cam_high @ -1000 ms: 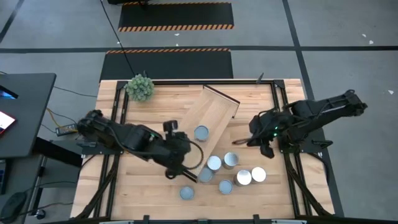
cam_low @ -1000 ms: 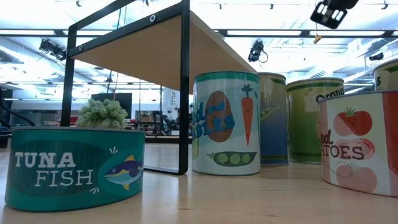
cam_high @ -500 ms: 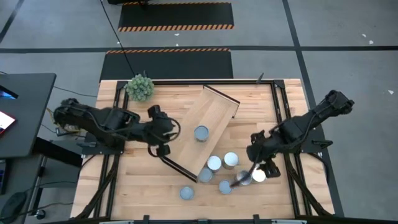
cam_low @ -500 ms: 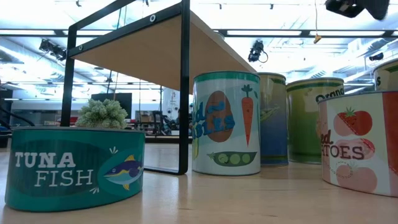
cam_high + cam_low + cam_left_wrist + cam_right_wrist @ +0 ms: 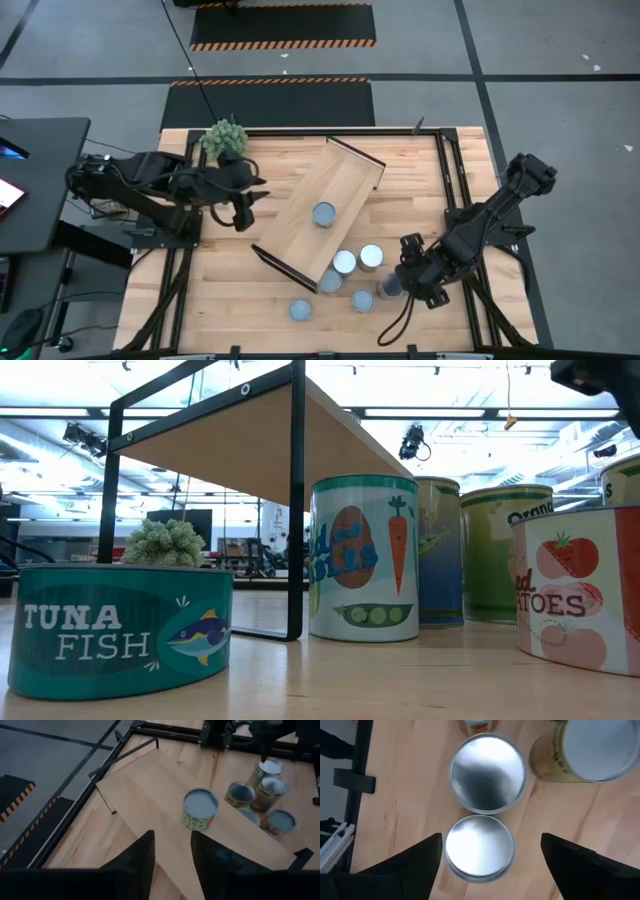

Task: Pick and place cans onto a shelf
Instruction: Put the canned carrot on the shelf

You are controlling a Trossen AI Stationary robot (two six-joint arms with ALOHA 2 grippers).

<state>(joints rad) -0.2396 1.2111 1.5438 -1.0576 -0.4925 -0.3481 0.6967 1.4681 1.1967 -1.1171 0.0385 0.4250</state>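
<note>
The shelf lies aslant mid-table with one can standing on it. Six more cans cluster near its near right end. In the low view, a flat teal tin reads "TUNA FISH"; a taller can shows a carrot and peas. The left gripper, narrowly parted, hovers left of the shelf. The right gripper, spread wide, hangs over a silvery can.

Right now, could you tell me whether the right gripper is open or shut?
Open: the right gripper has its fingers spread wide either side of an upright can, not touching it.
</note>
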